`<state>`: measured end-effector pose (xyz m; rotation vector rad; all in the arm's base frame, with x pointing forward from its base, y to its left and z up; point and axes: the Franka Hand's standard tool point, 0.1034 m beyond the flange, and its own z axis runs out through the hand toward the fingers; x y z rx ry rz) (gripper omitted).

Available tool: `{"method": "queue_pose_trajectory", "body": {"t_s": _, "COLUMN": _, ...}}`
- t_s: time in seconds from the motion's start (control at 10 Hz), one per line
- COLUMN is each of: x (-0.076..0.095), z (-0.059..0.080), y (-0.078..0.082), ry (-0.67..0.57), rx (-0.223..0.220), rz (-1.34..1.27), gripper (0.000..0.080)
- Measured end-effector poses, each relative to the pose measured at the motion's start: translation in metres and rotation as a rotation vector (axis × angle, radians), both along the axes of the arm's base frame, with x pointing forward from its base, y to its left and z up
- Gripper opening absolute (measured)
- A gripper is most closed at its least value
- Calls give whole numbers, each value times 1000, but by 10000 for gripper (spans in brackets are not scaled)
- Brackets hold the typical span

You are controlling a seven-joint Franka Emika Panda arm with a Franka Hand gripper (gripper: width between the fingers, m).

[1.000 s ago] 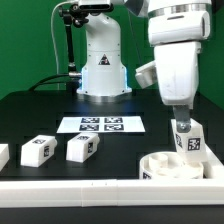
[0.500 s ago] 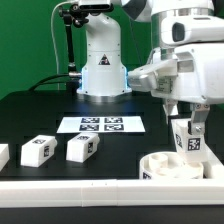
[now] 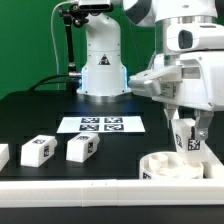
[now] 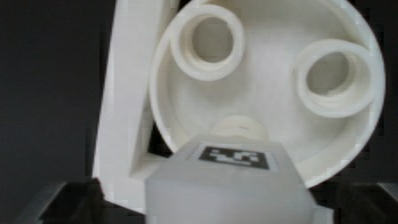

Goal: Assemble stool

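Our gripper [image 3: 187,131] stands open around the upright leg [image 3: 188,141] in the seat [image 3: 168,166]; we see three legs [image 3: 62,150] apart.

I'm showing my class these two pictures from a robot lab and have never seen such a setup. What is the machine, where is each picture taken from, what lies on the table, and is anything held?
The big white machine is a robot arm building a small stool. One picture comes from a camera standing off the arm; the other from a camera on its wrist, looking down past the end effector. On the black table lie loose white legs, each with a black-and-white tag, and the flat marker board, which only helps the cameras. At the exterior view's right sits the round seat, with round sockets. One leg stands upright on it. The end effector's fingers sit on either side of that leg, open, so it does not look gripped.
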<state>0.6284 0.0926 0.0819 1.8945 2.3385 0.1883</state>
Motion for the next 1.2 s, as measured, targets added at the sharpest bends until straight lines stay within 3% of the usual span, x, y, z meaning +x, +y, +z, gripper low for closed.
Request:
{"method": "queue_pose_trajectory", "body": {"t_s": 0.5, "x": 3, "z": 5, "y": 8, "ry": -7, "rx": 12, "rz": -49, "gripper": 649}}
{"method": "queue_pose_trajectory", "body": {"t_s": 0.6, "x": 4, "z": 7, "y": 9, "ry": -6, "rx": 14, "rz": -64, "gripper": 534}}
{"method": "queue_pose_trajectory", "body": {"t_s": 0.7, "x": 4, "z": 6, "y": 8, "ry": -4, "rx": 14, "rz": -66, "gripper": 360}}
{"method": "queue_pose_trajectory", "body": {"t_s": 1.2, "x": 4, "z": 5, "y": 6, "ry": -3, "rx": 20, "rz": -105, "gripper": 359}}
